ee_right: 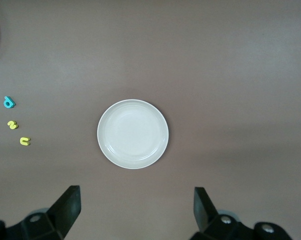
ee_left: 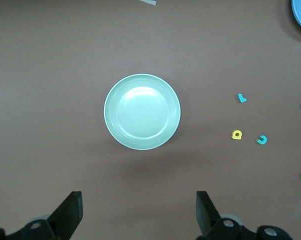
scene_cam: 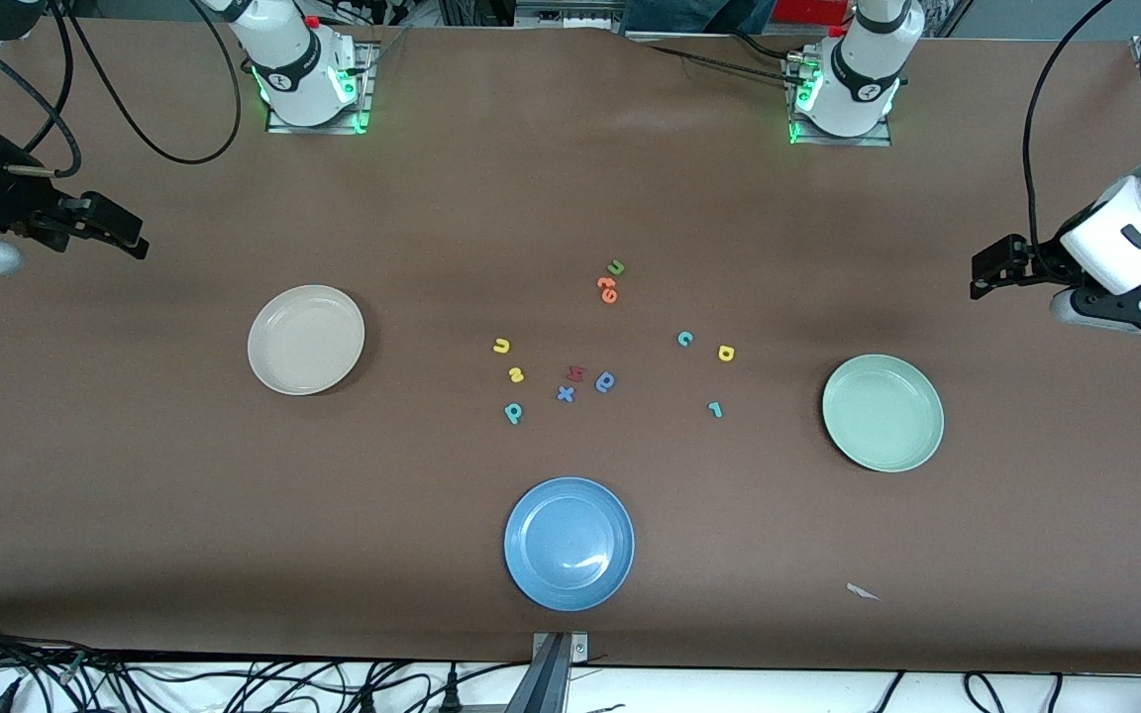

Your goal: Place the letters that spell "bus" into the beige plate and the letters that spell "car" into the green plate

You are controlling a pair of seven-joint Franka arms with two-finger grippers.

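We see a brown table (scene_cam: 570,198) with cables and a white strip along its near edge; both arm bases sit lit green along the far edge. Left tool (ee_left: 139,212) hangs spread and empty at the left arm's end; right tool (ee_right: 136,210) spread and empty at the right arm's end; both arms wait. Beige plate (scene_cam: 306,340) lies toward the right arm's end, green plate (scene_cam: 882,412) toward the left arm's end, blue plate (scene_cam: 569,543) near the near edge, all empty. Mid-table: yellow "u" (scene_cam: 501,346), yellow "s" (scene_cam: 516,374), teal "b" (scene_cam: 513,412); teal "c" (scene_cam: 685,339), yellow "a" (scene_cam: 726,353), teal "r" (scene_cam: 715,408) sit closer to the green plate; other letters lie between the groups.
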